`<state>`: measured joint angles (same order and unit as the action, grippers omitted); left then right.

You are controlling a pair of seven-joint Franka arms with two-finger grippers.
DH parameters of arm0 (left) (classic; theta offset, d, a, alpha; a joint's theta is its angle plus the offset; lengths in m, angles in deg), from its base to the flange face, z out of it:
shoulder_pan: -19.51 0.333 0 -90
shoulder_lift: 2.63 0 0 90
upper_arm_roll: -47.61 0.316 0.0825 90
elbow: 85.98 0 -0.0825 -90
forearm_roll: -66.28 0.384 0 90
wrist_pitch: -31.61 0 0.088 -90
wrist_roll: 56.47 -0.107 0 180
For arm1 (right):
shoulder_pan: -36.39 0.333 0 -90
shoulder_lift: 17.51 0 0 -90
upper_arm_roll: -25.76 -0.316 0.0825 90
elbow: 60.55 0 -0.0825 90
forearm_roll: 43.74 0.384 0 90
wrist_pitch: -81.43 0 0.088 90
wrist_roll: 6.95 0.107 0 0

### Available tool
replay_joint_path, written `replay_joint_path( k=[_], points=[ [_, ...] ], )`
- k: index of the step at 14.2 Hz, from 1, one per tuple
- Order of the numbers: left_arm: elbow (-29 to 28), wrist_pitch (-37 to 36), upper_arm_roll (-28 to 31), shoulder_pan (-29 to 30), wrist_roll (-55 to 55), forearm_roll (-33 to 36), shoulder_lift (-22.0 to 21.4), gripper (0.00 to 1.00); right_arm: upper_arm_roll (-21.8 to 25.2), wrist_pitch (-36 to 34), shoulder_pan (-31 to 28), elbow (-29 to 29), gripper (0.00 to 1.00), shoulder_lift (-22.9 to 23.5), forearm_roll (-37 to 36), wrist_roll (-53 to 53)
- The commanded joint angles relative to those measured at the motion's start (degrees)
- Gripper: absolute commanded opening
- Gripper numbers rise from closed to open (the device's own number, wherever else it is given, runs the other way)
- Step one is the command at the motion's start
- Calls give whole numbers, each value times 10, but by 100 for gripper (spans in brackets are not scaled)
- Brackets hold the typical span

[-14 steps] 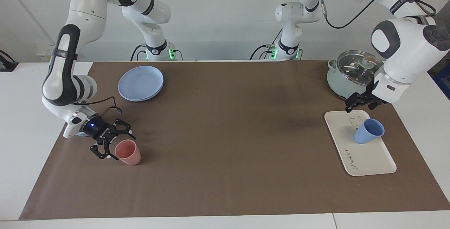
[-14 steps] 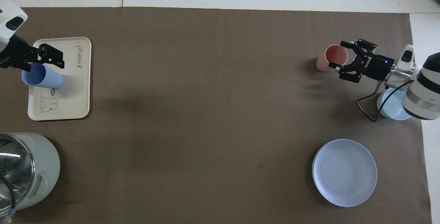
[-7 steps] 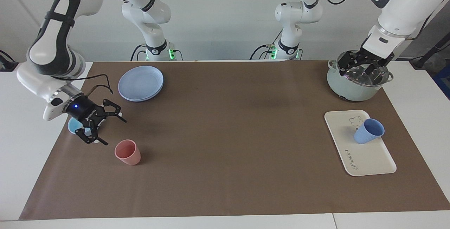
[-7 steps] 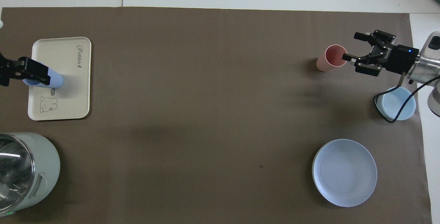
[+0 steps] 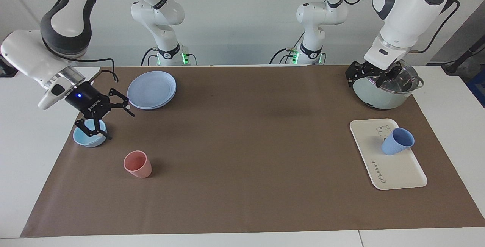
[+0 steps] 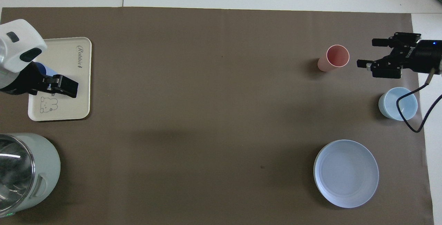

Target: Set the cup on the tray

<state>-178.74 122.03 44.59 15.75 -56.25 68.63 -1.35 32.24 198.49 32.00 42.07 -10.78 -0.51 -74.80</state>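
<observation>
The periwinkle-blue cup (image 5: 397, 141) stands on the cream-white tray (image 5: 398, 171) beside its bear drawing, toward the left arm's end of the table. My left gripper (image 5: 373, 75) is open and empty, up in the air over the tray, well above the cup. In the overhead view the left gripper (image 6: 58, 85) covers most of the cup (image 6: 46, 71) on the tray (image 6: 74, 104). My right gripper (image 5: 120, 126) is open and empty up in the air beside the pink tumbler; it also shows in the overhead view (image 6: 366, 51).
A pink tumbler (image 5: 137, 164) stands toward the right arm's end, with a light-blue bowl (image 5: 89, 137) and a round blue plate (image 5: 151, 89) nearer to the robots. A pale-green pot (image 5: 382, 91) with a glass lid stands nearer to the robots than the tray.
The left gripper rose over the tray and shifted a little toward the pot. The right gripper drew up and away from the pink tumbler. The cup stayed put.
</observation>
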Motion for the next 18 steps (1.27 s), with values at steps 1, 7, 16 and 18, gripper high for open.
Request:
replay_joint_path(
  k=[1,7,16,18],
  points=[
    [-8,16,-12,21,25,4,-17,100,-8,4,19,-11,100,-49,-145,212],
    [14,12,-6,42,24,-36,-14,100,-51,-131,20,-73,100,-66,-387,485],
    [13,-11,-5,38,23,-41,-14,100,-80,-263,20,-49,100,-138,-438,678],
    [12,-30,-6,34,24,-41,-18,100,-79,-276,19,-52,100,-139,-438,693]
  ],
)
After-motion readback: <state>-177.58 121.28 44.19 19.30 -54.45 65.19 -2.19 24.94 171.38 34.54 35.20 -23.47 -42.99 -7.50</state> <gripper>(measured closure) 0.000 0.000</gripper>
